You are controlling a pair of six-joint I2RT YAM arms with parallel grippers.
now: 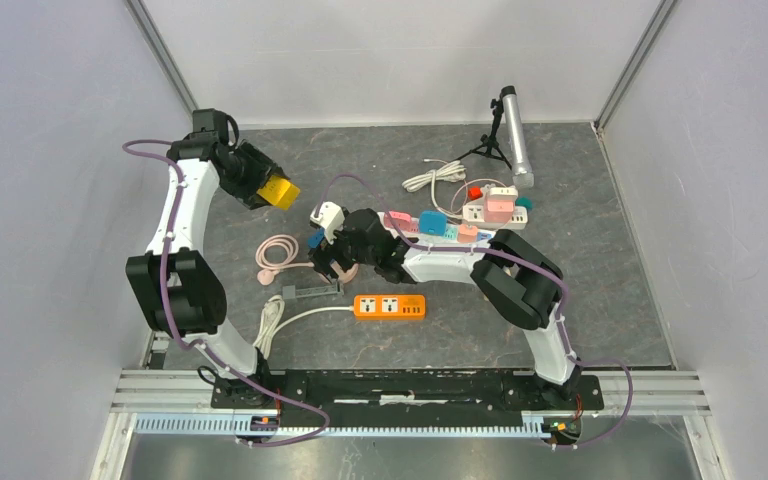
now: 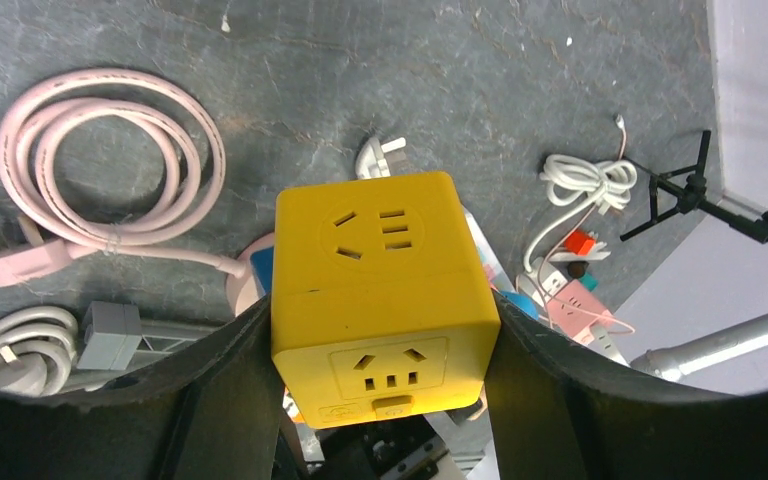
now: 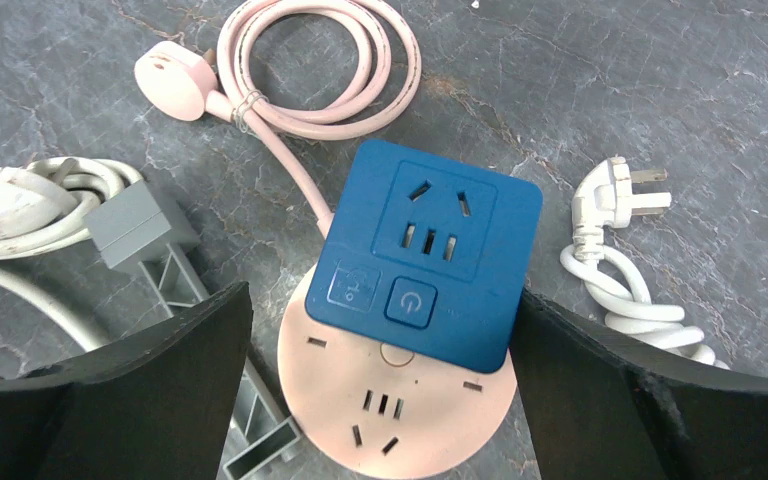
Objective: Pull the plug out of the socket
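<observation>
While in left hand (image 2: 381,312), yellow socket (image 2: 378,262)

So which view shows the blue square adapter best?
Right wrist: the blue square adapter fills the centre, over the pink round socket. Top external shows a corner; left wrist, a sliver behind the yellow cube socket.

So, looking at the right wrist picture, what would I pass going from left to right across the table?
White cable bundle → grey block → blue socket adapter → white plug.
</observation>
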